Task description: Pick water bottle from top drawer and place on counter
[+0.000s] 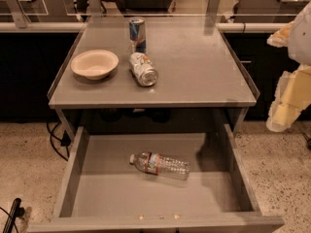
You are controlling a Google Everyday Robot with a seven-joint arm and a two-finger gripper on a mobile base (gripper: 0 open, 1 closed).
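Clear plastic, water bottle (160,165): lying on its side on the flat bottom of the top drawer (104,193), about mid-floor, touching none of the walls.
Bottle long axis: roughly left-right across the drawer. White cap to the left and slightly toward the back, base to the right and slightly toward the front.
Bottle look: crinkled see-through body with a red-and-white label band near the cap end. Cap is on. Contents cannot be told.
Drawer: pulled well out below the counter (194,76). Grey metal, low side walls, nothing else seen inside.
Gripper (286,103): at the right edge of the view, outside the drawer's right wall, near the counter's front right corner and higher than the drawer floor.
Gripper state: wide open. It holds nothing that I can see.
Key relation: the bottle lies down and to the left of the gripper, well apart, with the drawer's right wall between them. Judgement: approach from above, closing across the short width of the body.
Arm: only one on this rig, so no choice of side.
Counter load: cream bowl (95,63) at left, silver can (143,69) on its side at centre, blue-and-silver can (137,33) upright behind it.
Placement note: the right half of the counter looks the likelier spot.
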